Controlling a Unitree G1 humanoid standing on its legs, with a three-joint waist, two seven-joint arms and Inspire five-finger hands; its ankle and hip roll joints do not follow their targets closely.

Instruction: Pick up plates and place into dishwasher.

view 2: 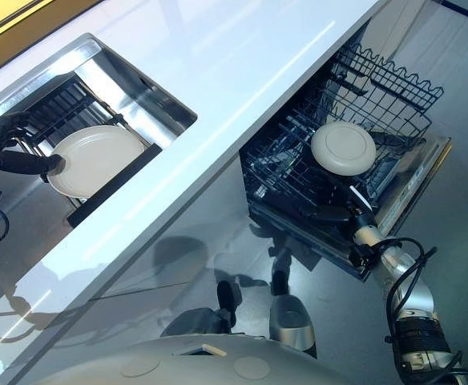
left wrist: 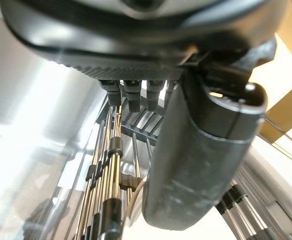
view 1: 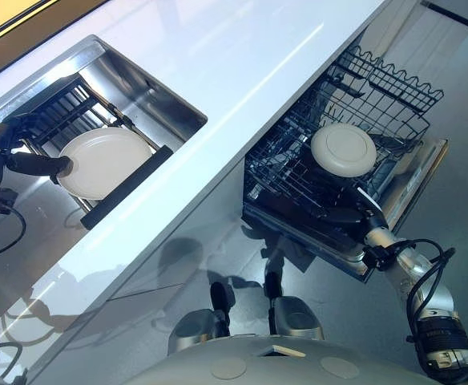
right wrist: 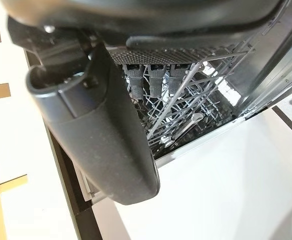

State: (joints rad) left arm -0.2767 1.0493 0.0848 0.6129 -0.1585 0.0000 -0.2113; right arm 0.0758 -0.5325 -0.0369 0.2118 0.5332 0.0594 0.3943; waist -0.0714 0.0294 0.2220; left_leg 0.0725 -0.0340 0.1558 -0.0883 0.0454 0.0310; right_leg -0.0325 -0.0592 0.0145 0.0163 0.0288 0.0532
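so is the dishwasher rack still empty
No, a white plate already lies flat on top of the dishwasher rack, above the right hand.

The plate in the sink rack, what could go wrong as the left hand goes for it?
1. The left hand meets the plate only at its rim, so a shallow hold might slip.
2. The plate lies on the wire rack inside the sink; lifting it could catch on the wires.
3. Another plate already sits in the dishwasher basket by the right hand, so placing the next one may knock it.

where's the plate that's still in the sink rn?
The round white plate lies on the dark wire rack in the steel sink, at the robot's left, with the left hand at its edge.
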